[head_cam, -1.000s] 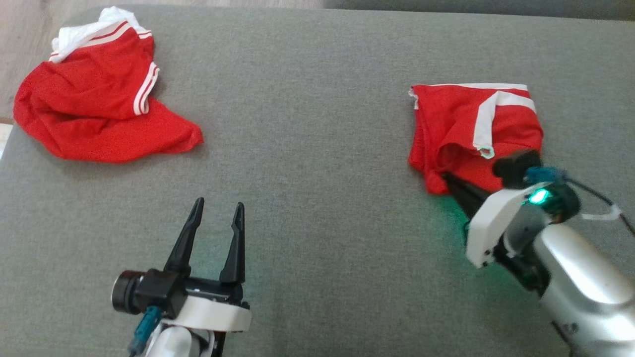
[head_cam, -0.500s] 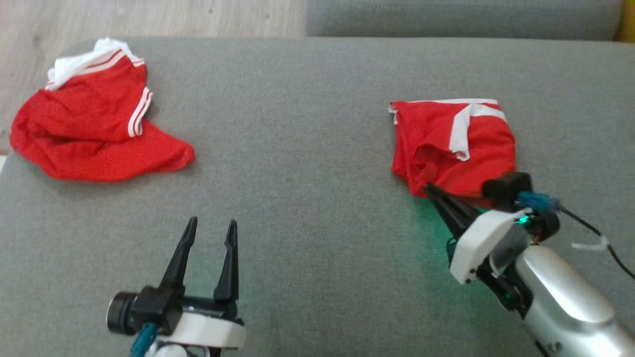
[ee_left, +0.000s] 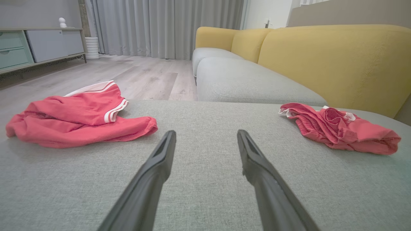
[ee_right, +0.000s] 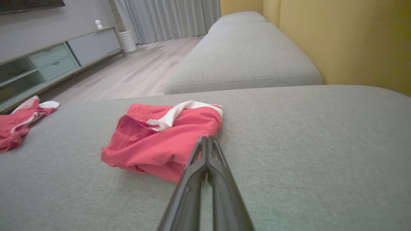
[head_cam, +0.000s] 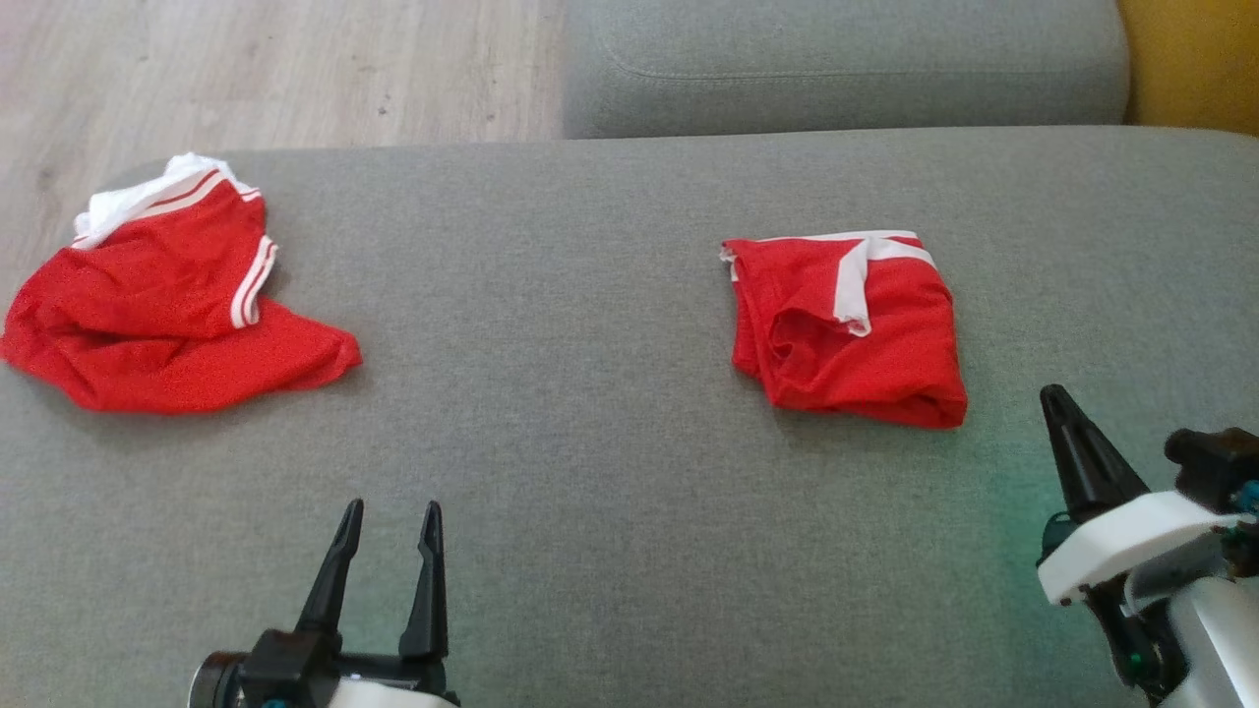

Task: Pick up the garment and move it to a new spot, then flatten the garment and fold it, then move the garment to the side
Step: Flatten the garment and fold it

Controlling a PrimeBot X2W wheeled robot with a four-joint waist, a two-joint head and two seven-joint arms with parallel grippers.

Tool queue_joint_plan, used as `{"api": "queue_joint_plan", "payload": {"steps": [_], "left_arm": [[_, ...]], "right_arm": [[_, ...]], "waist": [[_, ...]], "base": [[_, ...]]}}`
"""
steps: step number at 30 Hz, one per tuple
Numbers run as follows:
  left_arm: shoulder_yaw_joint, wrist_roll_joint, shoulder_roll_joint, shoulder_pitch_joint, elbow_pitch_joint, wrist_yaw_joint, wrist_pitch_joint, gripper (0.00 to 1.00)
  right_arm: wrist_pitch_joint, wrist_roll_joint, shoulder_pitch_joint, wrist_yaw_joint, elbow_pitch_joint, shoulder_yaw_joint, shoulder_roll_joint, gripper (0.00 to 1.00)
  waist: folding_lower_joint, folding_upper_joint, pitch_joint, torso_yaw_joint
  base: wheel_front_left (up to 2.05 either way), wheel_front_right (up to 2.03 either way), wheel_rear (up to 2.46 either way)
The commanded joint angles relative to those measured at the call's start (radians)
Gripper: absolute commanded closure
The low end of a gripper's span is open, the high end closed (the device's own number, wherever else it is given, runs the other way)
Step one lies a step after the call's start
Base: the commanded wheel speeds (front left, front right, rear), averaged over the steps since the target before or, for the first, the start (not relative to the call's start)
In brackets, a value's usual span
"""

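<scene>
Grey woven fabric covers the wide seat cushion [head_cam: 590, 295] across the head view. On it, right of centre, lies the folded red garment [head_cam: 851, 334], a compact squarish bundle with a white band along its far edge and another white strip turned over its top. The right gripper [head_cam: 1054, 395] sits near the garment's near right corner, apart from it. Its dark fingers read as a single spike here. The left gripper [head_cam: 390, 506] rests at the lower left with its two fingers spread and nothing between them. A second red garment [head_cam: 167, 295] with white stripes lies crumpled at the cushion's far left edge, well apart from the folded one. Pale wood floor [head_cam: 295, 69] and another grey cushion [head_cam: 836, 59] lie beyond.

In the left wrist view, the left gripper [ee_left: 205, 133] points across the cushion, fingers parted and empty above the fabric. The folded red garment [ee_left: 340, 130] sits to the right, and the second red garment [ee_left: 74, 118] is heaped to the left. A yellow backrest [ee_left: 321, 54] rises behind, with grey curtains [ee_left: 160, 29] and a low cabinet [ee_left: 38, 45] farther off.

In the right wrist view, the right gripper [ee_right: 207, 138] has its fingers pressed together at the tips, holding nothing. The folded red garment [ee_right: 160, 141] lies flat on the cushion past those tips and to their left. The second red garment [ee_right: 19, 122] shows at the far left edge.
</scene>
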Motion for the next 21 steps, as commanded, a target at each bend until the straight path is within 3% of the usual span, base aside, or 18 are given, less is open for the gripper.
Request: {"api": "queue_joint_plan", "payload": {"steps": [1,10,21], "left_arm": [[0.035,0.008,-0.001,-0.020,-0.034,-0.001,-0.005,0.00],[0.023,0.014,-0.001,-0.062,-0.038,-0.015,-0.005,0.00],[-0.034,-0.010,-0.001,-0.133,-0.030,-0.010,-0.005,0.00]], "right_arm": [[-0.015,-0.020,-0.009,0.007,-0.036,-0.013,0.001,1.00],[0.067,-0.081,-0.120,0.007,-0.065,-0.033,0.034,1.00],[0.176,-0.097,-0.331,0.007,0.174,0.084,0.017,1.00]], "waist": [[0.0002,-0.0001,0.002,-0.004],[0.0002,-0.0001,0.065,0.009],[0.0002,-0.0001,0.173,0.084]], "base": [[0.00,0.00,0.00],[0.00,0.00,0.00],[0.00,0.00,0.00]]}}
